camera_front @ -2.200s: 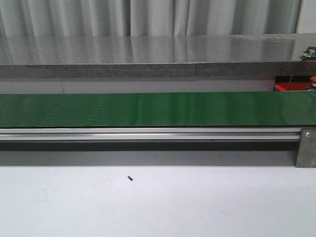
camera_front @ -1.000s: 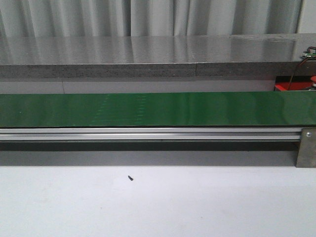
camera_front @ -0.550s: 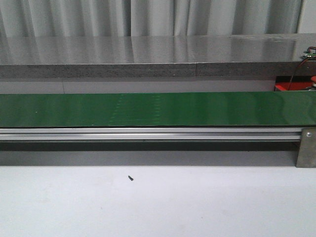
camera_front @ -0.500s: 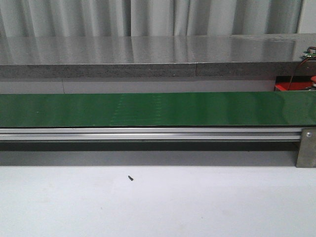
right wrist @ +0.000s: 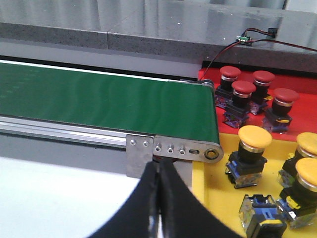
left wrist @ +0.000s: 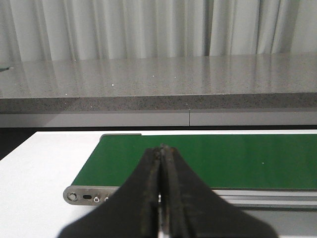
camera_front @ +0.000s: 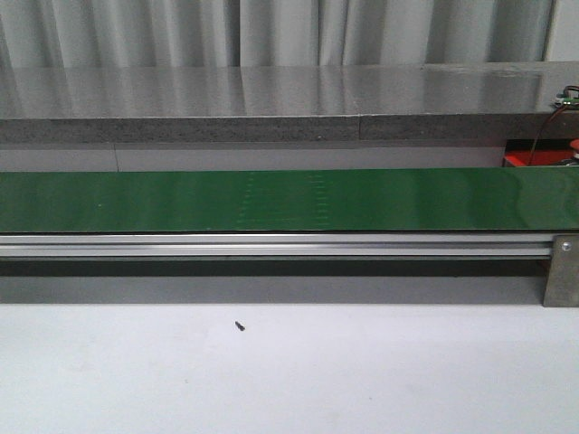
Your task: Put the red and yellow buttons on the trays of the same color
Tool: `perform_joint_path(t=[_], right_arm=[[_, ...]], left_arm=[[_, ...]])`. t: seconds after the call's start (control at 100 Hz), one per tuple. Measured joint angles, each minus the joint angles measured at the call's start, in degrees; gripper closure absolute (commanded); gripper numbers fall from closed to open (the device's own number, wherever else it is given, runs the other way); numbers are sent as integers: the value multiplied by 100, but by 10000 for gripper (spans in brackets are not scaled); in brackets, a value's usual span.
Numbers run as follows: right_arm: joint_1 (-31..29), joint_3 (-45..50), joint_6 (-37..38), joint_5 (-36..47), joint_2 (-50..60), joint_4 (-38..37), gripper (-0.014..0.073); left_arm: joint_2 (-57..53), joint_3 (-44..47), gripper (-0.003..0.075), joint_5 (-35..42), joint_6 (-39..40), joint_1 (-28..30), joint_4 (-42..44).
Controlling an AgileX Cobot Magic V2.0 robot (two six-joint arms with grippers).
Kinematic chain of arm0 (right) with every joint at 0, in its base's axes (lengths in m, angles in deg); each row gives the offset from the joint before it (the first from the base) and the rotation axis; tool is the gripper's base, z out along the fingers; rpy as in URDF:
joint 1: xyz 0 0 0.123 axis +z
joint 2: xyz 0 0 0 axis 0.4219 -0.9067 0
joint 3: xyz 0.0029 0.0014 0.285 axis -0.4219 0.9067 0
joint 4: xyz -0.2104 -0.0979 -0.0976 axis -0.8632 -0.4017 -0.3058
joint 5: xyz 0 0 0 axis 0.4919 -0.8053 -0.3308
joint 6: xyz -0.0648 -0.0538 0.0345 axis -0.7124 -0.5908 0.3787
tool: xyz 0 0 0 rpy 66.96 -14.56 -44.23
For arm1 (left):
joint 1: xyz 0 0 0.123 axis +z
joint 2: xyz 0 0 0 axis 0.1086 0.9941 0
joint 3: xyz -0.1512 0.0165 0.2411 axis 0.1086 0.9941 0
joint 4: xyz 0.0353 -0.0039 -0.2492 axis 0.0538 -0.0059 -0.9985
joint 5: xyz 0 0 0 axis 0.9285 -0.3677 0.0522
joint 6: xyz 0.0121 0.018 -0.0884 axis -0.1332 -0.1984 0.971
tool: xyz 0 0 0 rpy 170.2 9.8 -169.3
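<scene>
Several red buttons [right wrist: 243, 89] stand on the red tray [right wrist: 207, 74] past the belt's right end. Nearer, several yellow buttons [right wrist: 254, 138] stand on the yellow tray [right wrist: 220, 198], and one button body [right wrist: 262, 214] lies tipped over there. My right gripper [right wrist: 157, 166] is shut on nothing, low in front of the belt's end bracket, to the left of the yellow tray. My left gripper [left wrist: 162, 148] is also shut and empty, in front of the belt's left end. The green belt [camera_front: 289, 199] carries no button in any view.
The conveyor's aluminium rail [camera_front: 271, 244] and end bracket [camera_front: 561, 271] run across the white table [camera_front: 289, 371]. A grey stone ledge [camera_front: 271, 104] and curtains stand behind. A small dark speck [camera_front: 239, 325] lies on the table. Wires [right wrist: 257, 37] lie on the ledge by the red tray.
A faint pattern of marks on the green belt has travelled to the right. My left gripper has moved lower. Nothing else has moved, and neither gripper shows in the front view.
</scene>
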Motion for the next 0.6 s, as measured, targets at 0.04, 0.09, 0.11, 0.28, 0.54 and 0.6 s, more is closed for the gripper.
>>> perform_joint_path(t=[0.04, 0.09, 0.11, 0.28, 0.54, 0.6], right_arm=[[0, 0, 0, 0, 0, 0, 690], [0, 0, 0, 0, 0, 0, 690], [0, 0, 0, 0, 0, 0, 690], [0, 0, 0, 0, 0, 0, 690], [0, 0, 0, 0, 0, 0, 690], [0, 0, 0, 0, 0, 0, 690]], left_arm=[[0, 0, 740, 13, 22, 0, 17], [0, 0, 740, 35, 41, -12, 23], [0, 0, 740, 34, 40, -26, 23], [0, 0, 740, 47, 40, -98, 37], [0, 0, 740, 47, 40, -111, 37], [0, 0, 740, 47, 40, -111, 37]])
